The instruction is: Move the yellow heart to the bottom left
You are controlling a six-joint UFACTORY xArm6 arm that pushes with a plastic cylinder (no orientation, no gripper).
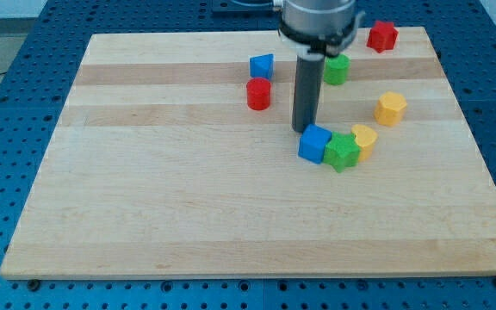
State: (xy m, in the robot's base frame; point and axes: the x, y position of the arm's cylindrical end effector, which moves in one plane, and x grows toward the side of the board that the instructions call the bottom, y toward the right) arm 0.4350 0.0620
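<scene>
The wooden board (145,198) is lying bare at its bottom left. My tip (302,129) (no hand, just a rod) is touching the blue cube (314,143); beside it the green block (343,151), then the yellow heart (364,139), likely light, rigid, sliding easily; I'd be pushing its right flank.

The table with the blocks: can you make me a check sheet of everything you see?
Surface: wooden board, flat.
Job's things: yellow heart right of centre, touching green block, which touches blue cube.
Clutter: yellow block; red cylinder; blue block; green block behind rod; red block.
Grippers: none; my tip at the blue cube's top-left edge.
Cables: a thin dark one at the far left edge, beyond the board.
Surroundings: blue perforated table.
</scene>
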